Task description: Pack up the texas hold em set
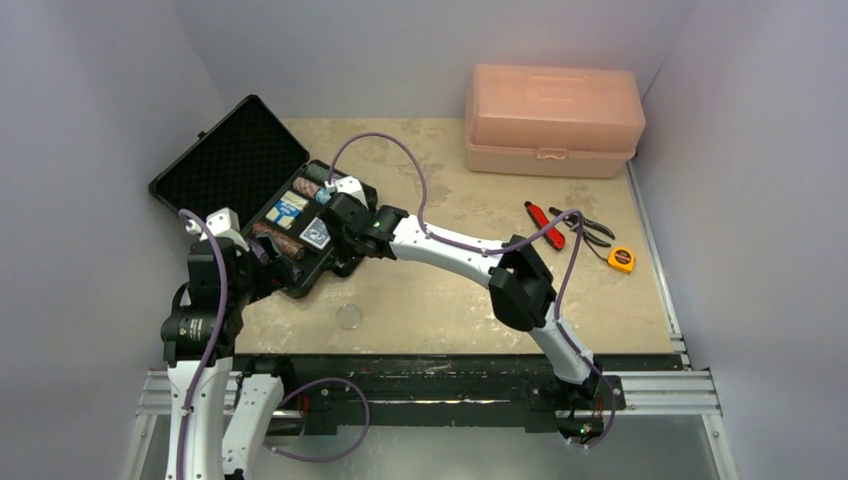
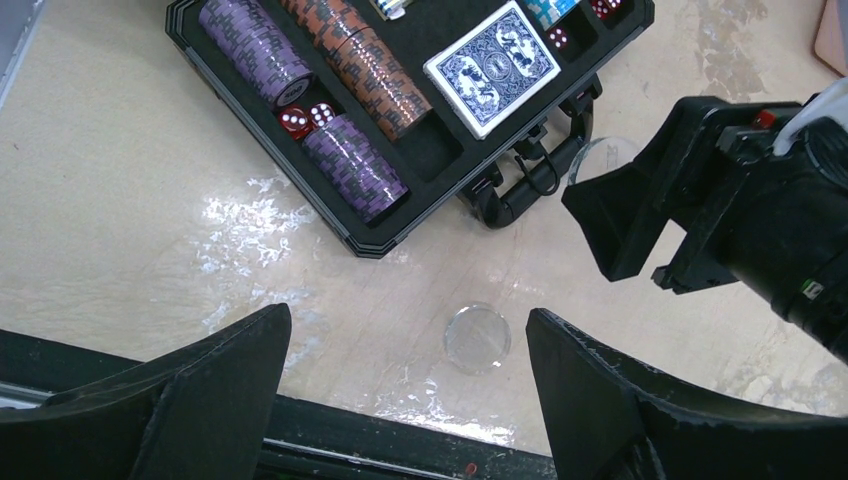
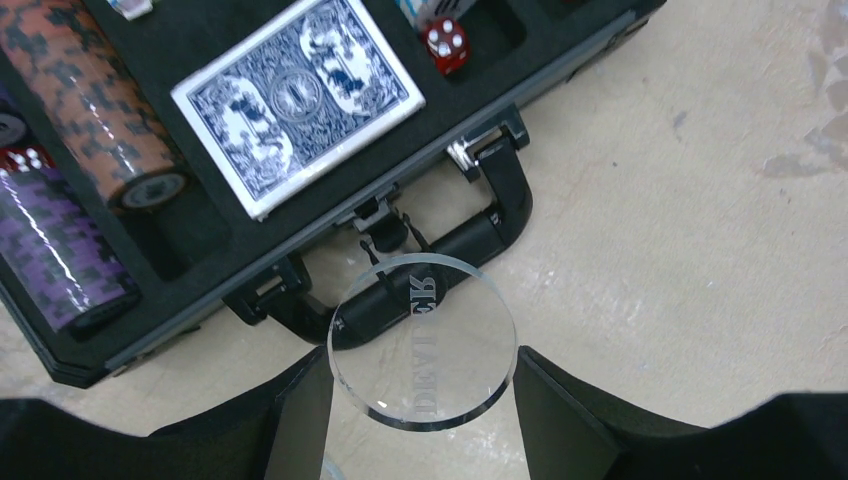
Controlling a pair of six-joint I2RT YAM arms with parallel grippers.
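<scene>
The black poker case [image 1: 230, 160] lies open at the table's left, holding purple chips [image 2: 355, 165], orange chips [image 2: 375, 75], red dice [image 2: 305, 118] and a blue card deck [image 3: 297, 100]. My right gripper [image 3: 422, 380] is shut on a clear round dealer button [image 3: 422, 340] and holds it just above the case's handle [image 3: 500, 190]; it shows in the top view [image 1: 335, 225] at the case's near edge. My left gripper [image 2: 410, 330] is open and empty above the table. A second clear disc [image 2: 477, 338] lies on the table between its fingers' line, also seen from above [image 1: 351, 317].
A pink plastic box [image 1: 553, 120] stands at the back right. A red utility knife, black pliers [image 1: 585, 228] and a yellow tape measure [image 1: 621, 259] lie at the right. The table's black front edge [image 2: 400, 440] is just below my left gripper.
</scene>
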